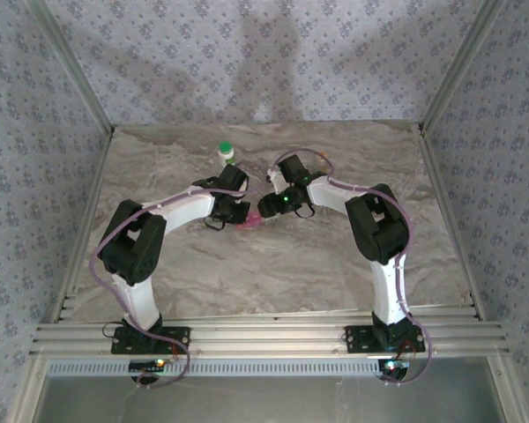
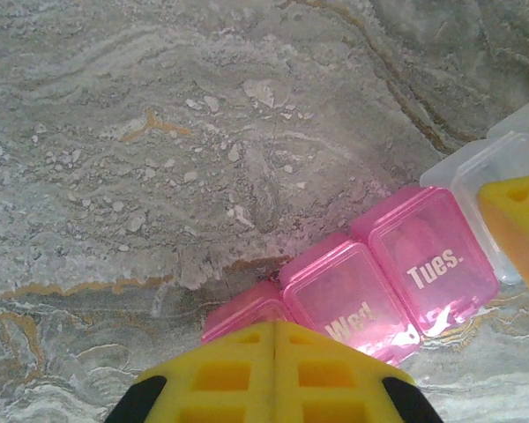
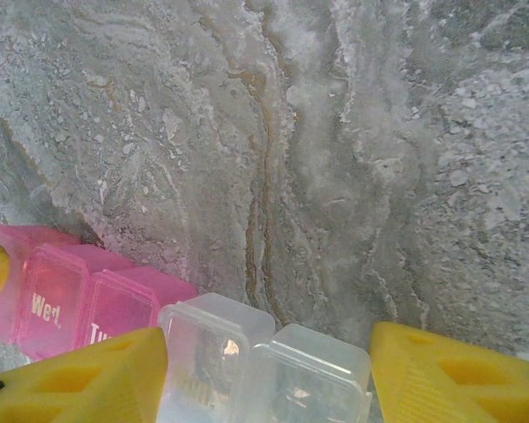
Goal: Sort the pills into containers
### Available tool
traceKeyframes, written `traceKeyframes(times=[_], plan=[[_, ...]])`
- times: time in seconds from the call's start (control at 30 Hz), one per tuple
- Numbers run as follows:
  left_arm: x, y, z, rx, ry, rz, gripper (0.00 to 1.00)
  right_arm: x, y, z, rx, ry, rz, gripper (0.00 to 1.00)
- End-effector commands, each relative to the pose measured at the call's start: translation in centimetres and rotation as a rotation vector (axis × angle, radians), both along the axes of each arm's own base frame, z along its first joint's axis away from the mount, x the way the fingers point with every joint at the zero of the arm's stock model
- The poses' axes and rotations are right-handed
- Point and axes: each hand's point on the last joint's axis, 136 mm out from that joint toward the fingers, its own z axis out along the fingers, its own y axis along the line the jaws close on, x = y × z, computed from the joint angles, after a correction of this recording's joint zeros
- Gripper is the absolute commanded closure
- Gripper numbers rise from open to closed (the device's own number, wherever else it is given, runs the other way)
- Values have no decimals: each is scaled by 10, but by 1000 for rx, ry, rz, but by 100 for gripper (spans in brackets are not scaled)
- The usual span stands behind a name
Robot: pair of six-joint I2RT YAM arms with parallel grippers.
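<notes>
Seemingly pinning case [image 2: 432, 256] with clenched left pincer [image 2: 274, 339], pink end just under tips; straddling its clear end with parted right pincer [image 3: 269, 330], nothing gripped. Likely compartment-opening step. Next: pry one open, keep case flat on surface [image 2: 159, 132].

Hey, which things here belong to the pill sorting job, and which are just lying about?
Part of the job:
pink-and-clear pill case
white bottle with green cap
left tool
right tool

Just surroundings:
marbled tabletop
patterned walls
metal frame rail
</notes>
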Motion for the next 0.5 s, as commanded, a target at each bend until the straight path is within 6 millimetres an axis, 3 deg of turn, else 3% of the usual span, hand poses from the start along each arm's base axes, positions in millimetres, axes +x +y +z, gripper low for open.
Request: traceKeyframes(times=[0.0,0.23,0.47], plan=[[-3,-3,25,-33,-21,-9,98,-34,-28,-44,-125,157,-8,37],[-10,-1,29,-47,-26,-9,97,-33,-28,-44,-127,161,-4,37],[-13,0,14,-34,4,-10,98,-33,-28,-45,-129,165,-5,37]])
